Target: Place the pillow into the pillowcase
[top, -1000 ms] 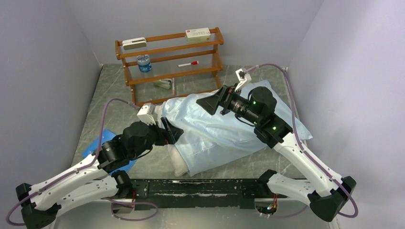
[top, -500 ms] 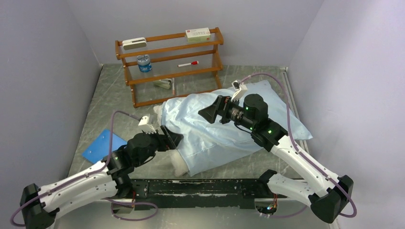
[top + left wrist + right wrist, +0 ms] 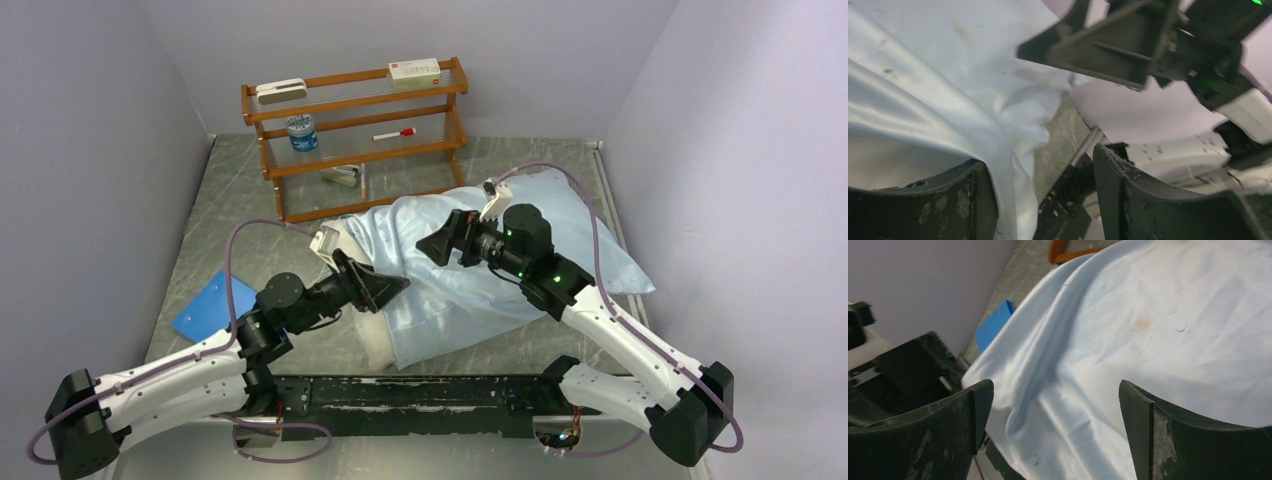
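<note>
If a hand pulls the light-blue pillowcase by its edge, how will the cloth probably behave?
Probably floppy: the pillowcase lies in soft folds and wrinkles. Its sheen suggests it may slip. It likely drags on the pillow partly inside.

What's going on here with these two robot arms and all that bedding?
A pillow is being worked into a pillowcase. The light blue pillowcase already covers most of the white pillow, whose near end sticks out of the open mouth. The left end effector sits at that open edge, jaws apart, with the fabric edge in the gap. The right end effector hovers open over the middle of the pillowcase, holding nothing.
</note>
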Robot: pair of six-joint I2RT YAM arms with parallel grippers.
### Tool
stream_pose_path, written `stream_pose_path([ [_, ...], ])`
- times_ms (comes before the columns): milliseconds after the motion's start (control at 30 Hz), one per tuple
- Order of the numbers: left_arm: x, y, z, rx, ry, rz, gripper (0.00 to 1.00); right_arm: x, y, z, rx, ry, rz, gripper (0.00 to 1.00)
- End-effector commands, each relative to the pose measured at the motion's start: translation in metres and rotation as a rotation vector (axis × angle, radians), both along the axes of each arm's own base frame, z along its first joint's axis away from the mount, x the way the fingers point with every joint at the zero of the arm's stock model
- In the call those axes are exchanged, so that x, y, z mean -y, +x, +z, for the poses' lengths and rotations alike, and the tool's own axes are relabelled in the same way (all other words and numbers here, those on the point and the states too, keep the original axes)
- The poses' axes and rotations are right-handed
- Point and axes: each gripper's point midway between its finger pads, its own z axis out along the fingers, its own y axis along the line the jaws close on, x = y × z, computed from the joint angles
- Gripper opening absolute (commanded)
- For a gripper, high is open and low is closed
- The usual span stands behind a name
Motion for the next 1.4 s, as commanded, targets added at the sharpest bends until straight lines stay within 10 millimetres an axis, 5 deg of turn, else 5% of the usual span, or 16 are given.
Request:
stream_pose_path([
  [0, 0.012, -0.056, 0.027, 0.049, -0.084, -0.302, 0.66, 0.003, 0.008, -0.006, 0.026, -0.019, -0.027, 1.0],
  [200, 0.01, -0.098, 0.005, 0.041, -0.075, -0.507, 0.7, -0.005, 0.012, -0.017, 0.005, -0.02, -0.012, 0.99],
  [467, 0.033, -0.113, -0.023, 0.008, -0.038, -0.631, 0.65, 0.005, 0.016, -0.023, -0.042, -0.058, -0.077, 0.98],
  [533, 0.033, -0.107, -0.027, 0.0, 0.013, -0.587, 0.55, 0.012, 0.016, -0.022, -0.113, -0.05, -0.147, 0.97],
  [667, 0.012, -0.081, -0.018, 0.018, 0.175, -0.399, 0.07, 0.032, 0.012, -0.018, -0.263, -0.011, -0.313, 0.99],
  [700, 0.002, -0.075, -0.018, 0.013, 0.227, -0.346, 0.05, 0.039, 0.012, -0.016, -0.276, -0.006, -0.355, 1.0],
  [833, -0.035, -0.069, -0.025, -0.122, 0.395, -0.212, 0.05, 0.066, 0.009, -0.017, -0.319, -0.014, -0.503, 1.0],
  [967, -0.054, -0.101, -0.094, -0.441, 0.535, -0.257, 0.05, 0.082, -0.003, -0.038, -0.444, 0.017, -0.624, 1.0],
  [1033, -0.069, -0.109, -0.113, -0.541, 0.546, -0.209, 0.05, 0.088, -0.013, -0.055, -0.542, 0.043, -0.685, 0.99],
  [1167, -0.097, -0.104, -0.113, -0.568, 0.552, -0.072, 0.05, 0.106, -0.024, -0.094, -0.679, 0.018, -0.845, 0.99],
  [1367, -0.068, -0.102, -0.105, -0.567, 0.507, -0.152, 0.12, 0.111, 0.005, -0.118, -0.581, -0.047, -0.917, 0.93],
])
